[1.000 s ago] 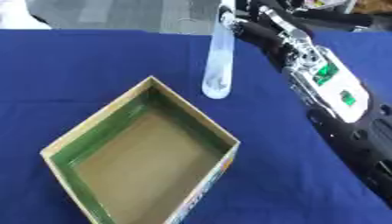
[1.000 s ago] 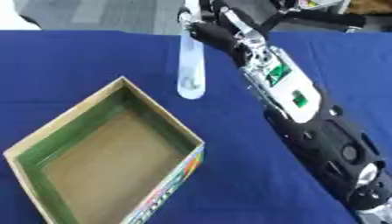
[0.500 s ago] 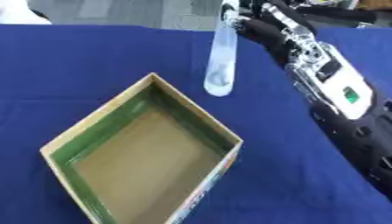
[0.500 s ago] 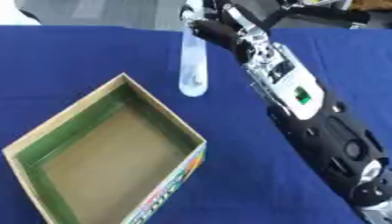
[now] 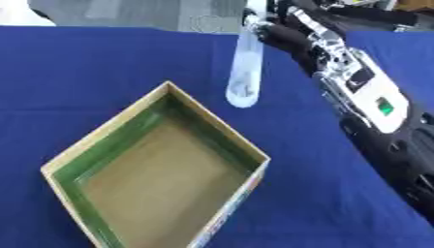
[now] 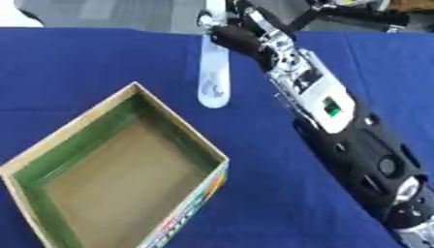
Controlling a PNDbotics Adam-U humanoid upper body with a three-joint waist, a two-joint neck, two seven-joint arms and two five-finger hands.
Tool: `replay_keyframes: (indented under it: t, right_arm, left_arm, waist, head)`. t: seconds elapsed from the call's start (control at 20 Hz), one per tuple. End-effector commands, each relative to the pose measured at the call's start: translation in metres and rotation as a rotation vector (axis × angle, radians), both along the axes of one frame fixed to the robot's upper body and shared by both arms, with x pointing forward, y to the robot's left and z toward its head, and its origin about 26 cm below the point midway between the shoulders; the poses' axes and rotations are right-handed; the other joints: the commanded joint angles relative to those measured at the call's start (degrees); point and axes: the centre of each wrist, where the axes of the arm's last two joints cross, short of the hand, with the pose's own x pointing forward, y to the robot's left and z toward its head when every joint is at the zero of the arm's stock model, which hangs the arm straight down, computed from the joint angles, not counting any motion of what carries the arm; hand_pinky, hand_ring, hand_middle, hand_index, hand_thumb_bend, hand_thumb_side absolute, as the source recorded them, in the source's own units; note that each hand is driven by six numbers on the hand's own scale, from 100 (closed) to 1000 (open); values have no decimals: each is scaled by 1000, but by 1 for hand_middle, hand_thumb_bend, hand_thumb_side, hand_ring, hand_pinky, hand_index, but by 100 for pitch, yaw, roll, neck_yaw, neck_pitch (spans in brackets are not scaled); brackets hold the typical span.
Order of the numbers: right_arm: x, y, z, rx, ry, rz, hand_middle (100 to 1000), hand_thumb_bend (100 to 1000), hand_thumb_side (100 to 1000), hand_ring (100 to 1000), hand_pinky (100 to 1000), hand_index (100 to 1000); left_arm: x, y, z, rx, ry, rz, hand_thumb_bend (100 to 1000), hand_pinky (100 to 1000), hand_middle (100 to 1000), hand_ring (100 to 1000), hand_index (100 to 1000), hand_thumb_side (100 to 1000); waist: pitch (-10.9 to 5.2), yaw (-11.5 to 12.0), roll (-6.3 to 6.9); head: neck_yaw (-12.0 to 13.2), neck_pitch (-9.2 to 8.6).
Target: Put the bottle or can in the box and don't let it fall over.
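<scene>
Right hand (image 5: 284, 36) open at the top of 1 tall clear plastic bottle (image 5: 244, 72), just beyond the open green-lined cardboard box (image 5: 157, 177). Probably light, smooth and top-heavy (tips easily); a lower hold suits.

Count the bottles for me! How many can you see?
1. The clear bottle has the open right hand at its top, just beyond the open box. None shows inside the box.

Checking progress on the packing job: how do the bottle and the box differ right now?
The bottle is clear, tall and slim; the box is cardboard, wide and low, green inside. The right hand is open near the bottle's top; the box is untouched, with nothing in it. Both are over the blue table.
</scene>
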Motion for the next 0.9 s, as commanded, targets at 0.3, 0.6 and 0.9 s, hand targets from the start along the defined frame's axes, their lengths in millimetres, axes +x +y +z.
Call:
replay_keyframes:
  t: [0.3,0.6,0.9]
  right_arm:
    - [-2,-2,13,-24,-30,-6,1000,100,443,1000,1000,1000]
    - [0,-2,11,-42,-16,-9,1000,100,417,1000,1000,1000]
    - [4,-3,7,-62,-2,-20,1000,100,430,1000,1000,1000]
  left_arm:
    - [-2,-1,10,15,-39,-9,545,1000,1000,1000,932,100]
    - [-1,-2,11,17,-45,-14,541,1000,1000,1000,931,100]
    - [-1,-2,12,16,-49,-15,537,1000,1000,1000,931,100]
  waist:
    - [-42,62,16]
    - [-4,110,12]
    - [18,175,5]
  head:
    - [-76,-142]
    - [-168,-156]
    - [-251,-168]
